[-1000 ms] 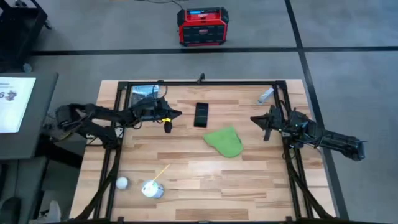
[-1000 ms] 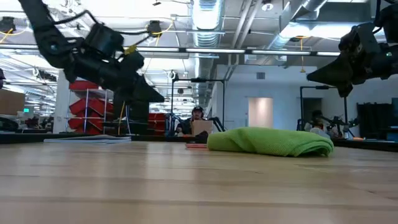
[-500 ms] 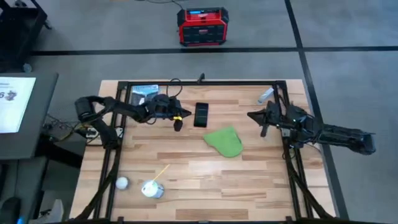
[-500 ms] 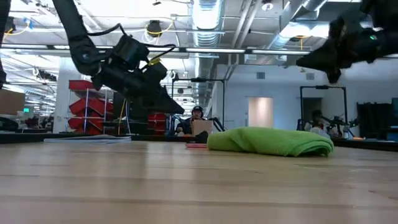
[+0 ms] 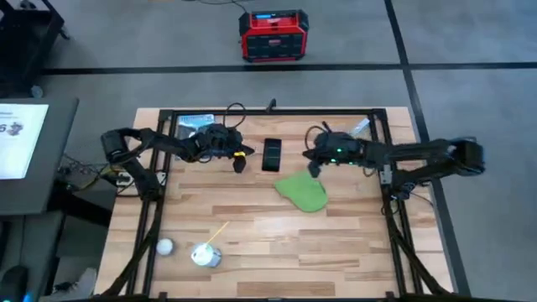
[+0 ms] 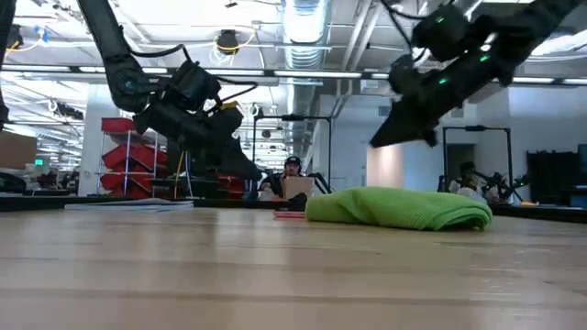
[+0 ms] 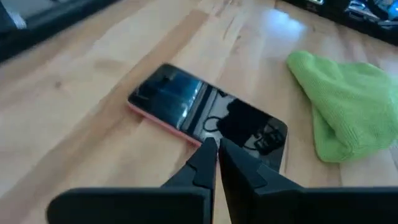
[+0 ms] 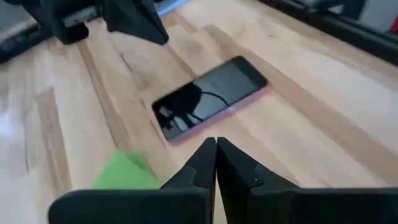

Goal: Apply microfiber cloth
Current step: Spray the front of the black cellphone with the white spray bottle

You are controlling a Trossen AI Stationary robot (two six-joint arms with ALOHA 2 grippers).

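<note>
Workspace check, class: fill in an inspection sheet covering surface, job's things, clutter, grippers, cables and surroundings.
Surface: wooden table, black frame.
Job's things: microfiber cloth lies bunched, untouched; phone lies screen up beside it, uncovered.
Clutter: white ball, small white object with yellow stick, grey tube.
Grippers: left gripper shut, beside phone; right gripper shut, above cloth's far edge.
Cables: black cable over left arm.
Surroundings: red box on floor; person beyond table.

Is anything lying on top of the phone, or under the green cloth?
Nothing lies on the phone; its dark screen shows fully. The green cloth rests on the table; whatever it covers stays hidden.
</note>
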